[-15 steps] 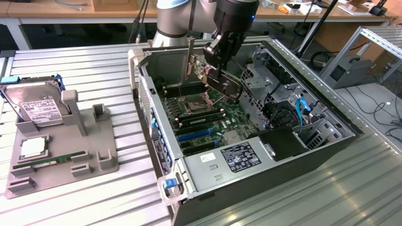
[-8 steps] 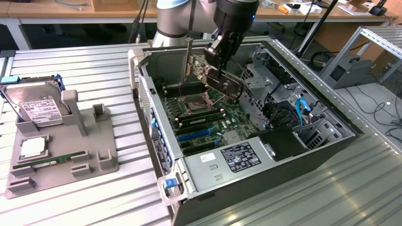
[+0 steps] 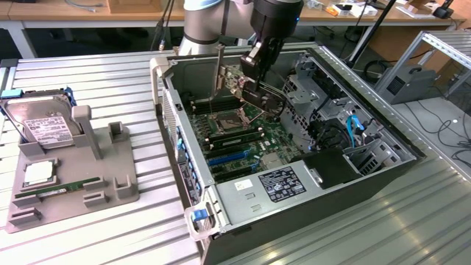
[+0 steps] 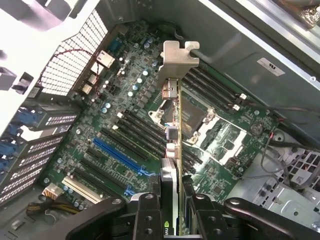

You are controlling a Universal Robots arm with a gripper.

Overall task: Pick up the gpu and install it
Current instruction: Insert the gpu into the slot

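The pickup looks done and the install does not. The pincer (image 3: 249, 77) is clamped partway closed on the gpu (image 3: 254, 98) and holds it on edge inside the open computer case (image 3: 171, 118). Its silver end bracket (image 4: 176, 60) points away from the fingers. The card hangs clear of the motherboard (image 3: 246, 141), roughly over the processor socket (image 3: 229, 118), and it is not seated in any slot. The long blue expansion slot (image 3: 228, 158) lies at about 6 o'clock from the card in the exterior view, and nothing is plugged into it.

The case also holds memory sticks in their slots beside the socket, blue cables (image 3: 353, 130) at 3 o'clock, and a black drive cage (image 3: 331, 168) toward 4 o'clock. On the surface (image 3: 110, 237), at 9 o'clock from the case, a grey parts holder (image 3: 110, 187) carries a hard drive (image 3: 46, 128) leaning upright, a square silver chip (image 3: 38, 173) and a narrow green RAM stick (image 3: 55, 190) lying flat.
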